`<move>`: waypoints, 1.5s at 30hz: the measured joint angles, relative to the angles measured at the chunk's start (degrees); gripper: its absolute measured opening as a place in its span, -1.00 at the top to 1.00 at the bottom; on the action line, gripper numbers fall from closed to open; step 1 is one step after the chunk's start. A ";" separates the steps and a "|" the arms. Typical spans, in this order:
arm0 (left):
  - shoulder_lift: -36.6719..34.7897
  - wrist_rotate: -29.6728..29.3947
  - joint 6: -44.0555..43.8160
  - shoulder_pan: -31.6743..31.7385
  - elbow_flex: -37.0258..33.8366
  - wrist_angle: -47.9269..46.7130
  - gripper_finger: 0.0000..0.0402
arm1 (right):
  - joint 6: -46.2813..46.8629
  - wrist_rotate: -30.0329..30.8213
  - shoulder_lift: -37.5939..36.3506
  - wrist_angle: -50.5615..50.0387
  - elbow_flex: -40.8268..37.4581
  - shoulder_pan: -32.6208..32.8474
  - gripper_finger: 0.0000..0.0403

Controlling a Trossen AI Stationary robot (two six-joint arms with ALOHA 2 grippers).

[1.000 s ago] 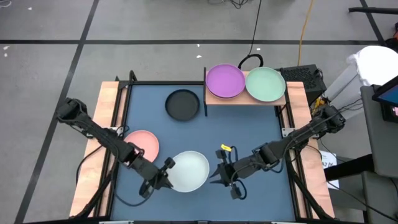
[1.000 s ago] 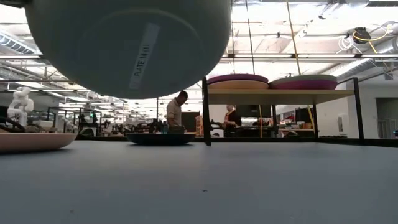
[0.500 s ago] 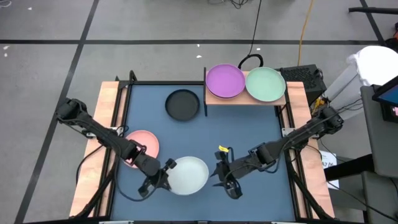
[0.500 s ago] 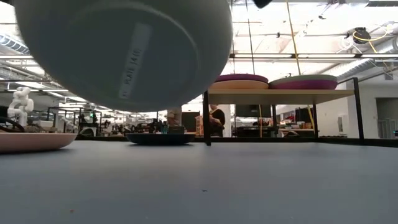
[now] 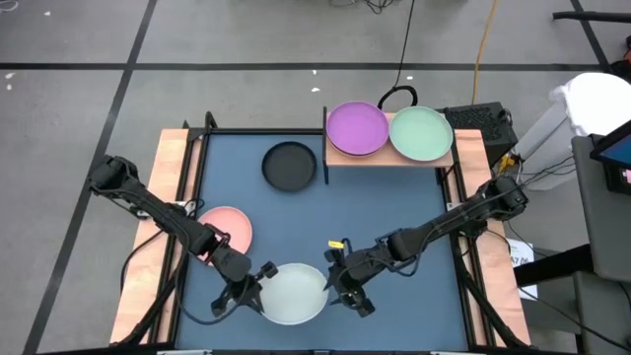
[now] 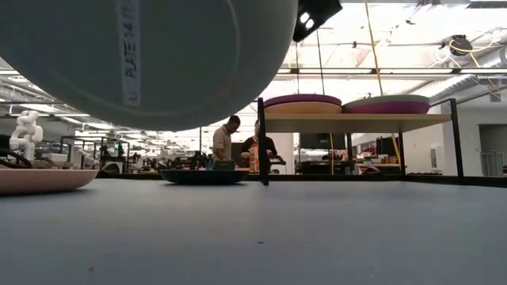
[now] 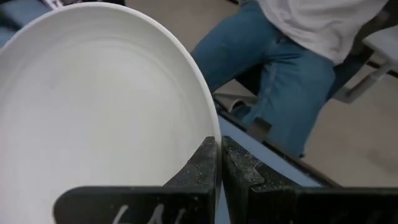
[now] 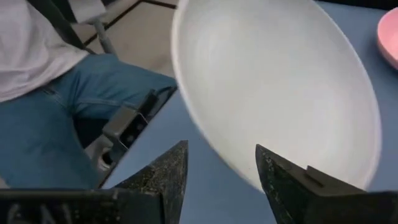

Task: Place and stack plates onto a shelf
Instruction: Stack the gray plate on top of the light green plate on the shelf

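A whitish plate [image 5: 293,293] hangs above the blue table near its front edge; its underside [image 6: 150,55] fills the low view's top. My left gripper [image 5: 258,287] is shut on its left rim. My right gripper [image 5: 335,281] stands open at the plate's right rim [image 8: 214,155], one finger on each side of it, and I see no touch. A purple plate [image 5: 357,128] and a pale green plate [image 5: 421,133] rest on the wooden shelf [image 5: 389,158] at the far right. A dark grey plate [image 5: 289,165] and a pink plate [image 5: 227,229] lie on the table. My left gripper pinches the whitish plate's rim [image 7: 211,127] between its two fingers, on the plate's left side. The fingers come from the table's left, slanting down. The plate is lifted clear of the table, its hollow side up.
Wooden strips [image 5: 177,197] edge the blue surface left and right. A person in jeans [image 7: 280,81] sits just beyond the table's near edge. Cables lie behind the shelf and a dark box [image 5: 478,118] lies to its right. Bare blue surface lies between the held plate and the shelf.
My left gripper has carried the whitish plate toward the table's near edge, and the plate has turned with the gripper while staying clear of the table. My right gripper has moved toward the table's left edge, up to the plate's right rim.
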 joint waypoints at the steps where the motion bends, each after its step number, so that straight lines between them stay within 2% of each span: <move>1: 0.00 0.53 0.00 0.00 0.00 0.32 0.95 | -0.61 -0.01 0.12 -0.14 -0.02 -0.24 0.16; 11: 0.02 1.69 2.21 0.00 0.00 1.84 0.95 | -4.85 -0.06 0.04 0.86 -0.02 -0.41 0.21; 28: 0.02 1.86 3.69 0.69 0.00 4.19 0.95 | -10.43 -2.43 0.04 0.82 -0.02 1.06 0.91; 35: 0.02 2.00 3.16 1.36 0.00 4.16 0.95 | -11.68 -3.43 0.04 0.78 -0.02 1.03 0.98; 39: -0.02 -4.55 -2.30 1.44 0.00 4.69 0.81 | -11.28 -3.29 0.06 -0.10 -0.15 1.03 0.99; 42: 0.00 -10.81 -1.90 1.71 0.02 4.63 0.68 | -11.29 -2.60 0.05 1.39 -0.09 0.99 0.99; 45: 0.03 -10.07 0.83 1.35 0.04 3.25 0.65 | -11.28 -2.33 -0.02 1.30 -0.02 0.82 0.99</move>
